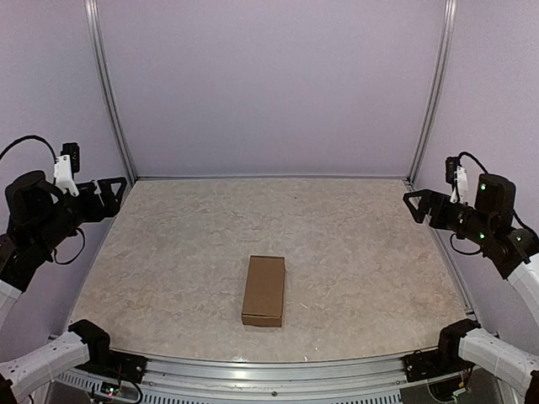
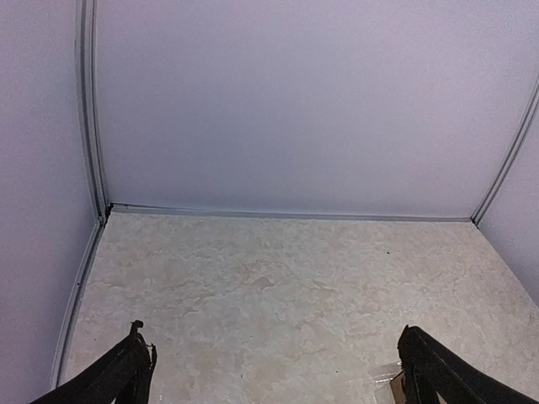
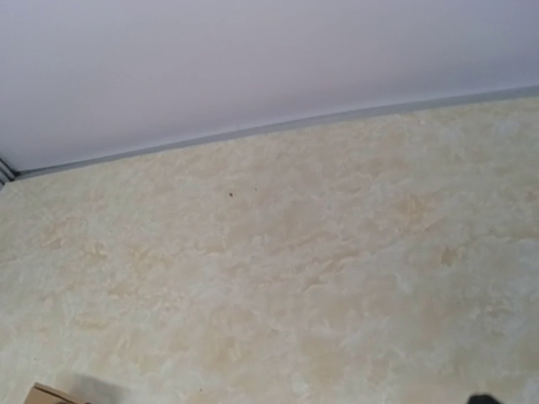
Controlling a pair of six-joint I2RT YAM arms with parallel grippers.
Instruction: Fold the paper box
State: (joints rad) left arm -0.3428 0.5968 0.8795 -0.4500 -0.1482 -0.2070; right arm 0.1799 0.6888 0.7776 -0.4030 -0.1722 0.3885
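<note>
**Box looks folded already, both arms stand off at the sides**

The plain brown oblong cardboard box (image 1: pixel 264 290) lies flat on the marbled beige desk (image 1: pixel 362 252), a little nearer to me than the middle and between the two arm bases. Its long side points away from me. In the top view I see a closed top face and a closed near end, with no flap or tab standing out. So I judge that the folding is done, or very nearly. At most, a tuck is left on a side that I cannot check.

The left end effector (image 1: pixel 116 194) hangs at the left edge of the desk, well apart from the box, wide open and empty. In its wrist view the two black fingers (image 2: pixel 118 379) stand far apart with only bare desk between them. The right end effector (image 1: pixel 415 206) hangs at the right edge, also spread wide and holding nothing.

The far end and the underside of the box are hidden. The right wrist view shows only a brown corner of it (image 3: pixel 46 394), cut off at the bottom, and almost nothing of its own fingers. In the left wrist view a small brown piece at the bottom right may be the box, but it is too small to tell.
</note>
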